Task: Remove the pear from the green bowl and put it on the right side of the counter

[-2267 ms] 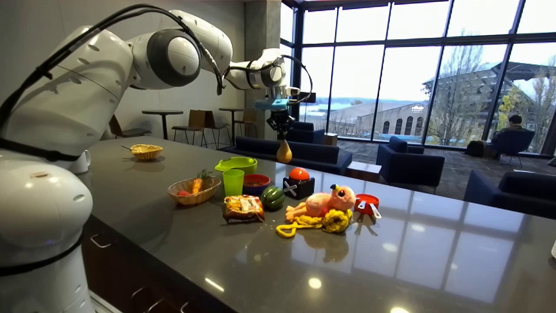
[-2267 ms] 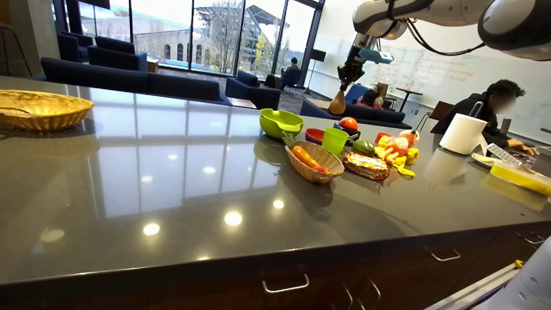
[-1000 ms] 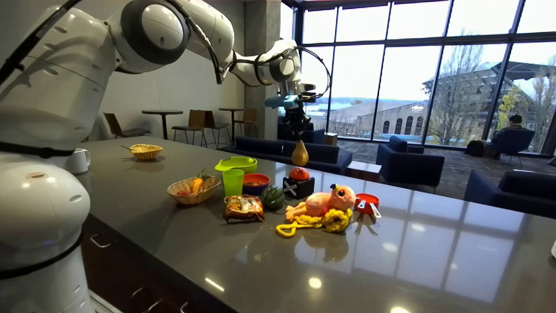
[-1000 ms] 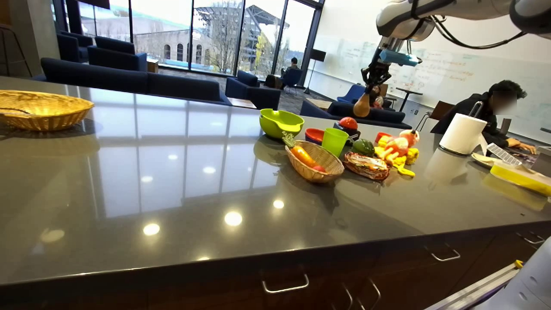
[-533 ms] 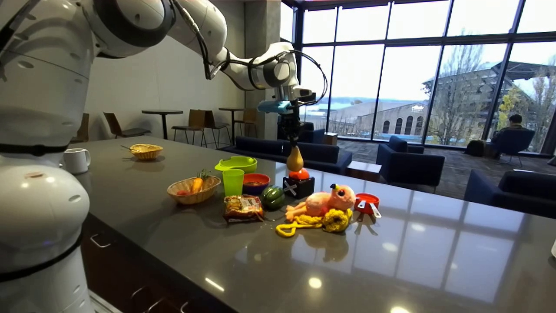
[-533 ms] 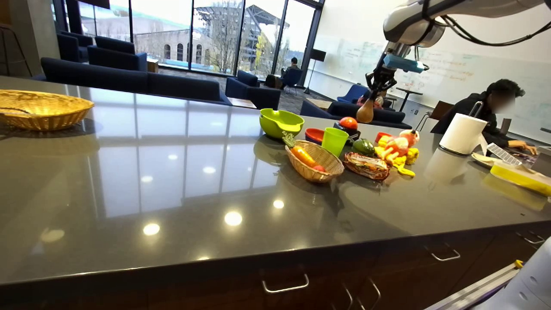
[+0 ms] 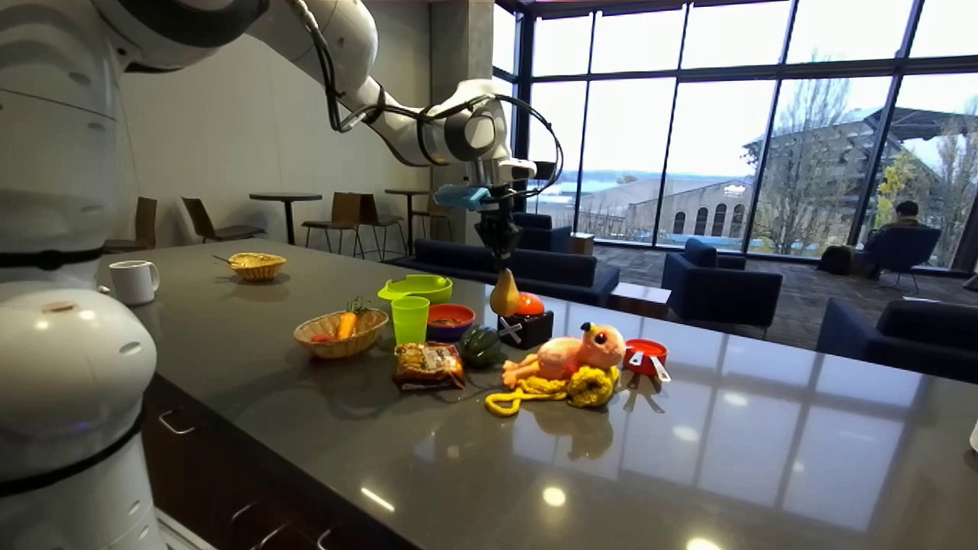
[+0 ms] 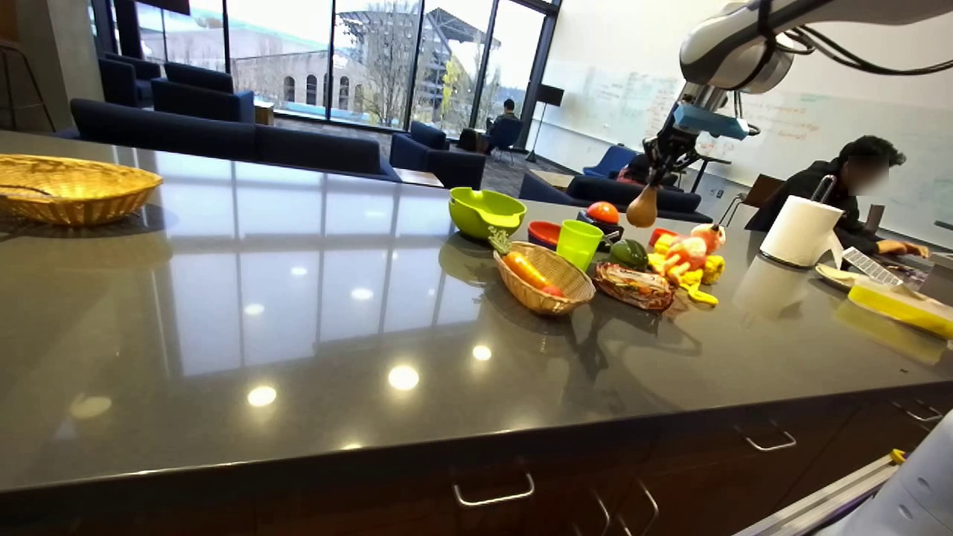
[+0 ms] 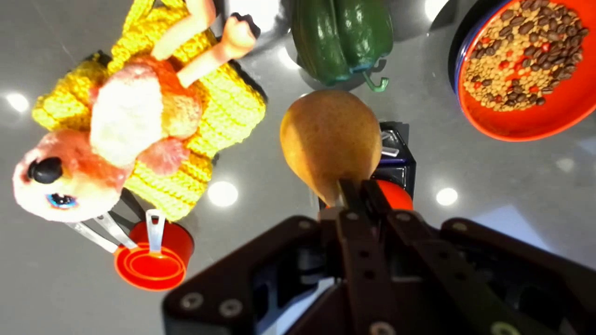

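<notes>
Left of center in an exterior view, the cup-like green bowl [image 7: 410, 321] stands with the pear [image 7: 504, 295] out of it. Right of it, the hand [image 7: 503, 263] pinches the pear by its narrow end, aloft near the red-button box [image 7: 532, 330] and lower than a second ago: removal looks done, set-down likely under way. Farther right, a plush bird [image 7: 569, 357] and red measuring cups [image 7: 646, 353] share the table [image 7: 634, 489], where the pear has yet to land.

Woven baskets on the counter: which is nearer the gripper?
The woven basket holding the carrot; in both exterior views the other basket stands farther from the gripper.
</notes>
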Controlling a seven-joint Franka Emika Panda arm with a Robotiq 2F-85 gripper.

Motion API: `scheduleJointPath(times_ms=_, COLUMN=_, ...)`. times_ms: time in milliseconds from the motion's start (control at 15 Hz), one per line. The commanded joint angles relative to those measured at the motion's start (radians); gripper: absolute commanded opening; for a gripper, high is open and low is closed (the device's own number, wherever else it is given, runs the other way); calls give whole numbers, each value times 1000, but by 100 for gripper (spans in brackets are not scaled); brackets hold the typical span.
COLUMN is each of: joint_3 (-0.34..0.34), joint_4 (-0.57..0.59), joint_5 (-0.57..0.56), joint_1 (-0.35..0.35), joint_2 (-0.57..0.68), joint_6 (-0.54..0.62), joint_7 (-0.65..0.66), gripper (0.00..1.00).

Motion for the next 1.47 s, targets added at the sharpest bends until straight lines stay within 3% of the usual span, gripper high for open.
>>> scheduleJointPath(times_ms=0, joint_3=17, joint_4=-137, joint_5=-26, joint_1=-3, joint_2=-105, joint_6=45, joint_7=62, gripper=2)
scheduleJointPath(times_ms=800, joint_3=44, joint_4=-376, joint_5=-36, joint_1=-21, joint_2=-255, joint_6=90, joint_7=261, gripper=2)
scheduleJointPath(times_ms=1400, joint_3=67, joint_4=-538, joint_5=-108, joint_1=-79, joint_2=-376, joint_6=137, joint_7=498, gripper=2)
